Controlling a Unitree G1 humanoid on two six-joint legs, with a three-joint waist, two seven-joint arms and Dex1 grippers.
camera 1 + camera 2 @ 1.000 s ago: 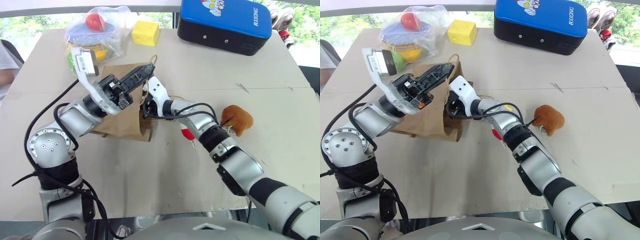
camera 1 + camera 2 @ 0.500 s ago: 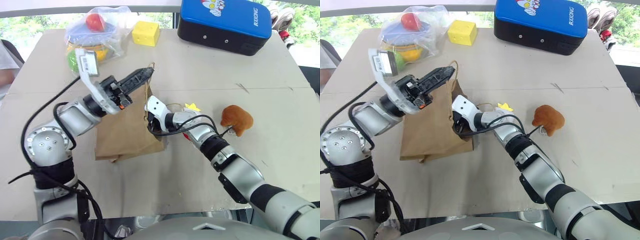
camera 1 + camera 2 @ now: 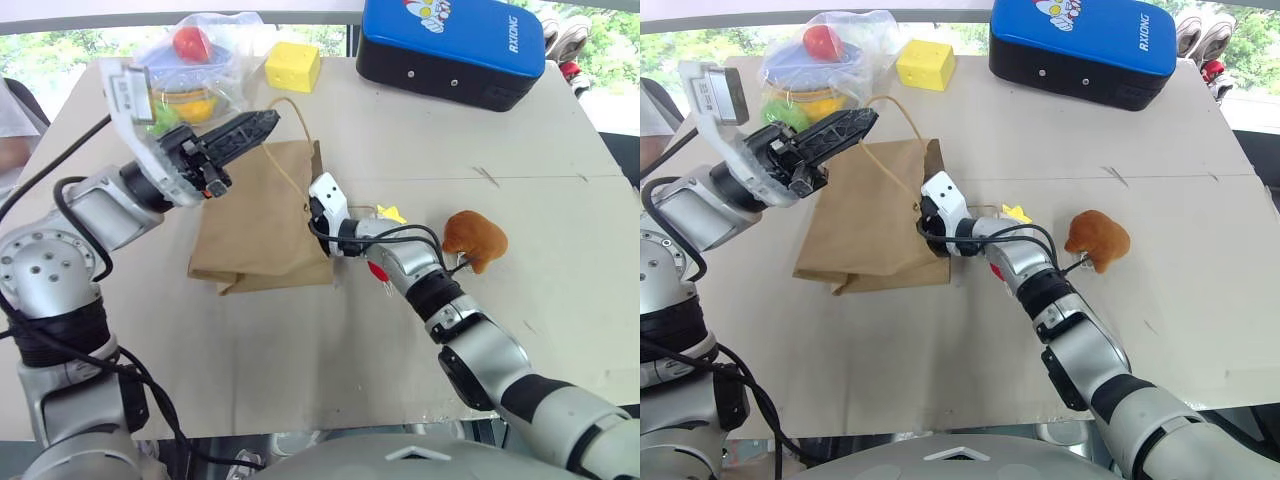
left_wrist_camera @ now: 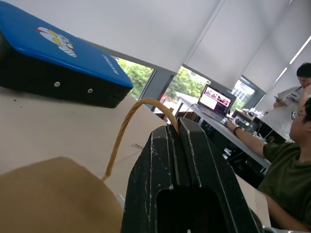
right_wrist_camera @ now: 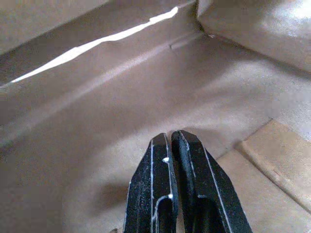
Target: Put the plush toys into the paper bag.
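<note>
Kraft paper bag (image 3: 262,215): flat on bench (image 3: 560,200), one loop handle pinched in shut left hand (image 3: 262,124). Right hand (image 5: 171,141): fingers together, inside bag mouth. Brown plush (image 3: 476,239), white cone plush (image 3: 383,214): both outside, unbagged.

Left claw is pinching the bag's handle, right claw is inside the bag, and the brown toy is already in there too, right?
Not quite: the brown toy lies on the table outside the paper bag, as the left eye view shows. The left claw pinches the handle; the right claw is inside the bag.
</note>
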